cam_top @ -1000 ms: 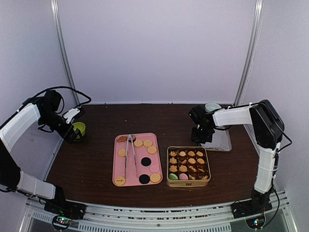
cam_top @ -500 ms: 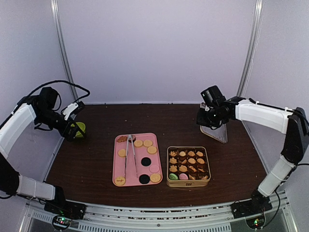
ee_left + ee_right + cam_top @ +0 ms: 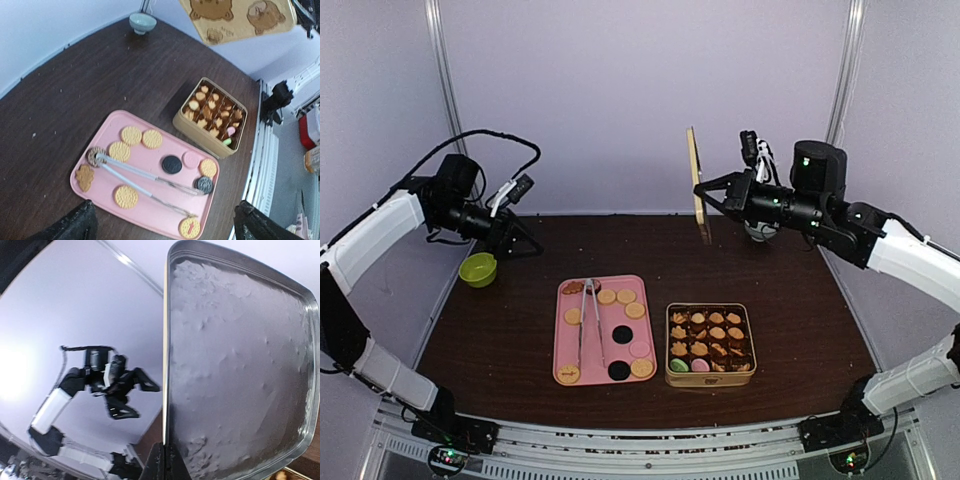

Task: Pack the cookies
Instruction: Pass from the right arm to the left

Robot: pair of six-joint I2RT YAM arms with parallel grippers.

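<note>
Below-front of my right claw (image 3: 704,192), pinching upright yellow bear-print lid (image 3: 693,160): square gold tin (image 3: 710,381) of tan cookies (image 3: 717,333); left claw (image 3: 520,240) spread, farther.

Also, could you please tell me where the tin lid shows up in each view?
Top external: the tin lid stands edge-on, upper centre, gripped by the right hand.
Left wrist: top right, printed side showing.
Right wrist: fills the right side, bare metal inside.
Shared landmark: the open left hand, visible in all three.
</note>
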